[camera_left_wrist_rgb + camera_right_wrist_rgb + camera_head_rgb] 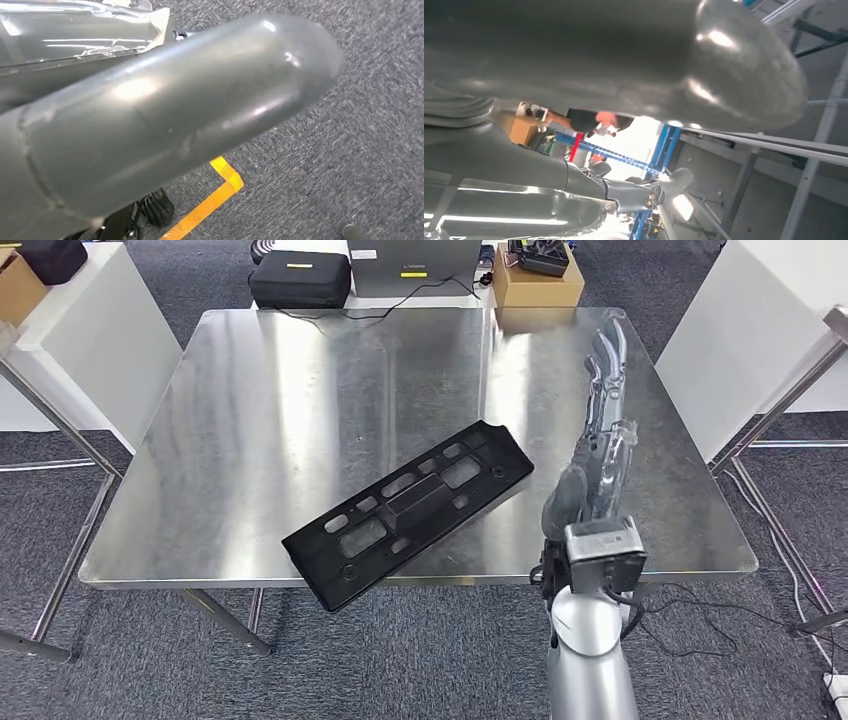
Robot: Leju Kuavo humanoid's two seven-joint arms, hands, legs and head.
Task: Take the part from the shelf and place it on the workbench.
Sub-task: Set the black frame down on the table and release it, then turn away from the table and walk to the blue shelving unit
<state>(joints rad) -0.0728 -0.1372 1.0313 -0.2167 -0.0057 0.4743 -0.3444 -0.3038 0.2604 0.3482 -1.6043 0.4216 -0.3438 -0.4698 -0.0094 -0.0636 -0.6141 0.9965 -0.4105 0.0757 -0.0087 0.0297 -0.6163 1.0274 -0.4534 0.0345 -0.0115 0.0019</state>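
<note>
Part (405, 512): black perforated panel, lying diagonally on the steel worktop (300, 390), one end overhanging the near edge. Placement looks nearly complete; nudging it inward would seat it better.
Right hand (598, 440): raised over the worktop's right side, fingers (610, 350) stretched out and apart, holding nothing, well clear of the part.
Left hand (150, 115): hanging over carpet; finger state probably slack, but cannot tell.
Room: far half of the worktop bare; boxes beyond the far edge.

Flat black plastic part (408, 512) (long, with rectangular cut-outs), lying diagonally on steel workbench (300, 390), near corner overhanging the front edge
</note>
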